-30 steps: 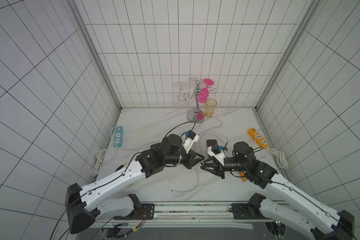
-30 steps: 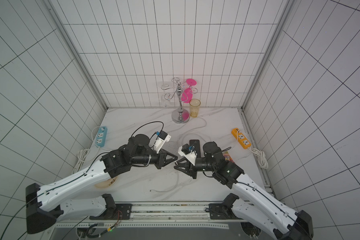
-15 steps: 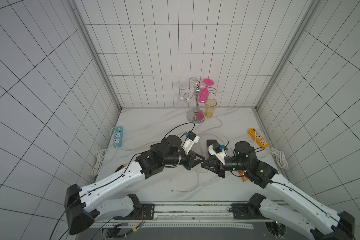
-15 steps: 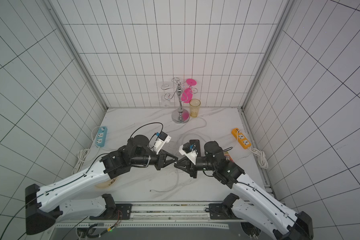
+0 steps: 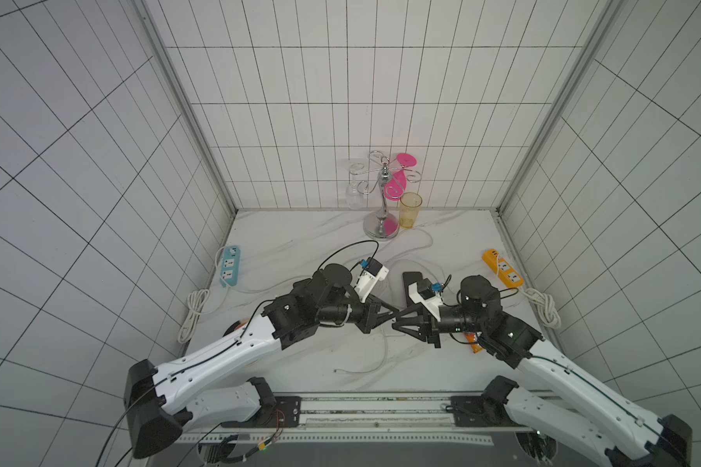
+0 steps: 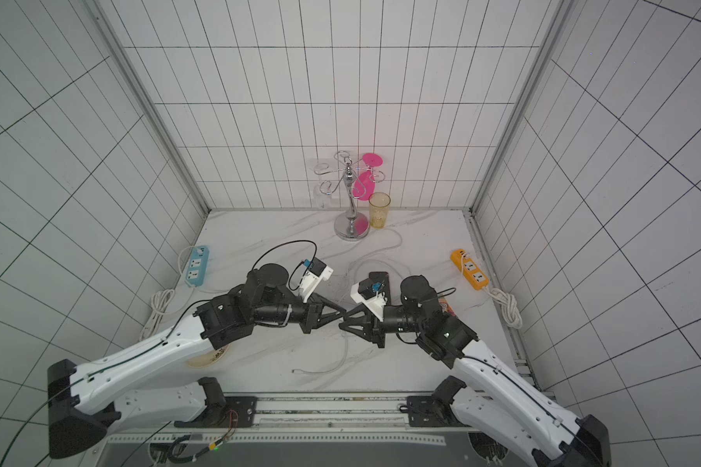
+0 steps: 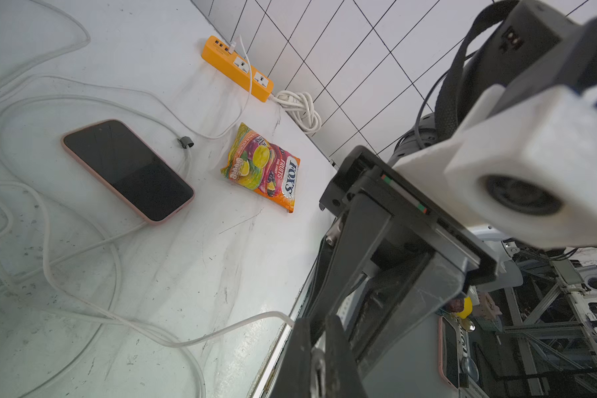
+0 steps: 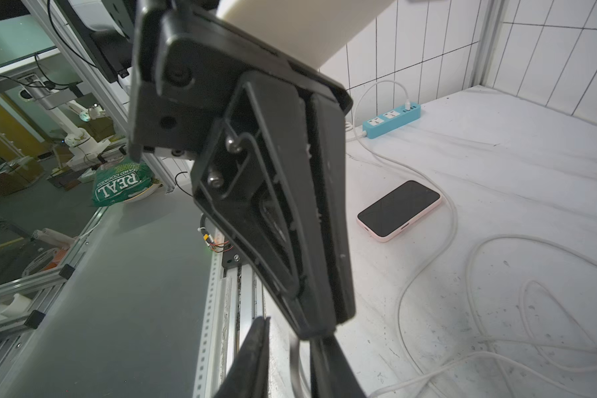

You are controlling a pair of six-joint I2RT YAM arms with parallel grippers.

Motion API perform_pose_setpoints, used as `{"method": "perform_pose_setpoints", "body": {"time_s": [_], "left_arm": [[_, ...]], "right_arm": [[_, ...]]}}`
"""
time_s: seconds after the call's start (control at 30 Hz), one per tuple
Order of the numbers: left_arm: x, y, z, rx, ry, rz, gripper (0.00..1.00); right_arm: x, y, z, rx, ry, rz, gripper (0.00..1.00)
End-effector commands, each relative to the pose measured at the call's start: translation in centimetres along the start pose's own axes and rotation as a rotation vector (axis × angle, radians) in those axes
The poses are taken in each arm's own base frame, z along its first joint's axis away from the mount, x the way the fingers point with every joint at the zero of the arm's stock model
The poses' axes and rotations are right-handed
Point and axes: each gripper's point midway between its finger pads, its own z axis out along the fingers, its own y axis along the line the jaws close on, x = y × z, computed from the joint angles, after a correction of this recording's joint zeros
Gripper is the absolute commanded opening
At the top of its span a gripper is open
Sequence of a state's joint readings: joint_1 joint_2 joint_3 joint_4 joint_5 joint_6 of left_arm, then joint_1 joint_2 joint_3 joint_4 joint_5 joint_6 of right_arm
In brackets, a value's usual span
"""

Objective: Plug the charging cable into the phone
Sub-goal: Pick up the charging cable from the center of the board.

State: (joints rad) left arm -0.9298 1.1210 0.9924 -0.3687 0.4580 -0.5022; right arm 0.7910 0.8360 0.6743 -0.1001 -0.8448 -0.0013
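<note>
left hand (image 7: 316, 324) clamped shut on thin white charging cable (image 7: 269, 314) | right hand (image 8: 292, 341) tip-to-tip with it, jaws narrowly apart around that cable | pink-cased black phone (image 7: 128, 170) flat on surface (image 7: 238, 258), well apart

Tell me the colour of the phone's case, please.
The phone has a pale pink case; the right wrist view shows it best.

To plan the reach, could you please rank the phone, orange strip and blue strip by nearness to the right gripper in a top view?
From the right gripper:
1. phone, just behind it
2. orange strip, right edge
3. blue strip, left edge
</note>
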Motion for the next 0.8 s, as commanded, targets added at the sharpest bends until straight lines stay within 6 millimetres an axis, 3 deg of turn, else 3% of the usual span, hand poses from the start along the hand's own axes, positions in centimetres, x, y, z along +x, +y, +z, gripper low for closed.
{"method": "perform_pose_setpoints", "body": {"time_s": [0.0, 0.77], "left_arm": [[-0.33, -0.59, -0.33, 0.032, -0.022, 0.038, 0.00], [-0.08, -0.73, -0.04, 0.066, -0.021, 0.035, 0.00]], "right_arm": [[-0.85, 0.85, -0.04, -0.061, -0.023, -0.003, 0.21], [-0.73, 1.23, 0.52, -0.126, -0.039, 0.054, 0.13]]}}
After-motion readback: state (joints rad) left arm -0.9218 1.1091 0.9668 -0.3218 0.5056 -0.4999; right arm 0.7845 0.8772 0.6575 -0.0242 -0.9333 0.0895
